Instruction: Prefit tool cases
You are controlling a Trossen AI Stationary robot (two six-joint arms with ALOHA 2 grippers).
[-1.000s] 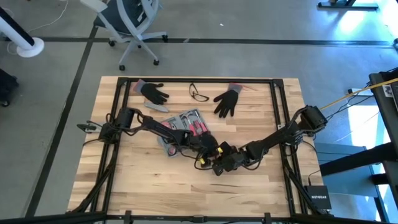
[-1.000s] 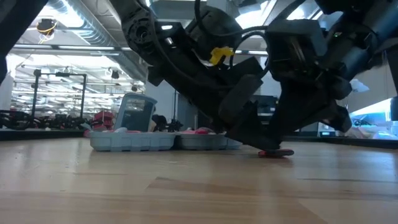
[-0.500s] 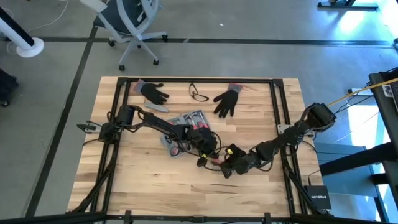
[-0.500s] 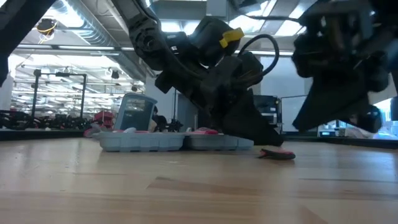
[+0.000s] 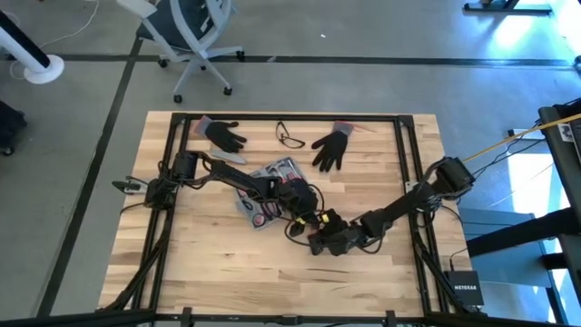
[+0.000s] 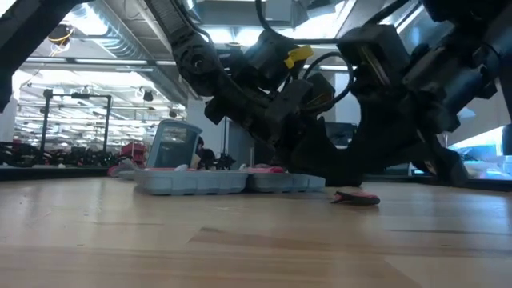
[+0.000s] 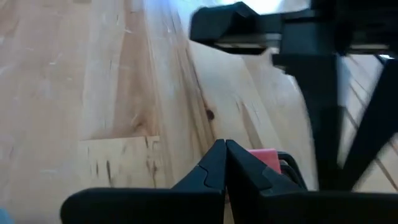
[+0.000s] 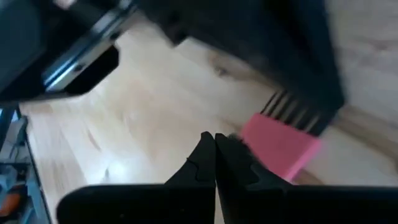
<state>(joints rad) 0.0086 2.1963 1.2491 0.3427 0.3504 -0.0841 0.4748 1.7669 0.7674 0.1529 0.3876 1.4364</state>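
Observation:
The tool case [image 5: 268,186] lies open and flat on the table, blue-grey, with red-handled tools in its recesses; the low view shows it [image 6: 232,181] from the side. A small pink-handled tool [image 6: 356,198] lies on the wood to the right of the case. My left gripper [image 7: 225,155] is shut and points down at a slant, with the pink tool [image 7: 264,159] just past its tips. My right gripper [image 8: 214,146] is also shut, close beside the same tool [image 8: 280,146]. In the high view both grippers meet near the table's middle [image 5: 310,232]. My left gripper has its shut tips right beside the pink tool's handle [image 7: 261,155], which lies flat on the table; whether they touch it I cannot tell. My right gripper has its shut tips next to the handle's end [image 8: 249,134]; whether they touch it I cannot tell either.
Two black gloves [image 5: 224,134] [image 5: 331,145], a pair of glasses [image 5: 290,136] and a slim grey bar [image 5: 229,156] lie along the far edge. Black frame rails [image 5: 408,154] run along the table's sides. Bare wood lies toward the near edge [image 5: 272,272].
My right gripper drew back toward the table's right edge and rose, then came back down next to the pink tool, rolling its wrist. My left gripper swung a little and turned. In the low view the case has slid slightly to the right. The pink tool stayed on the table.

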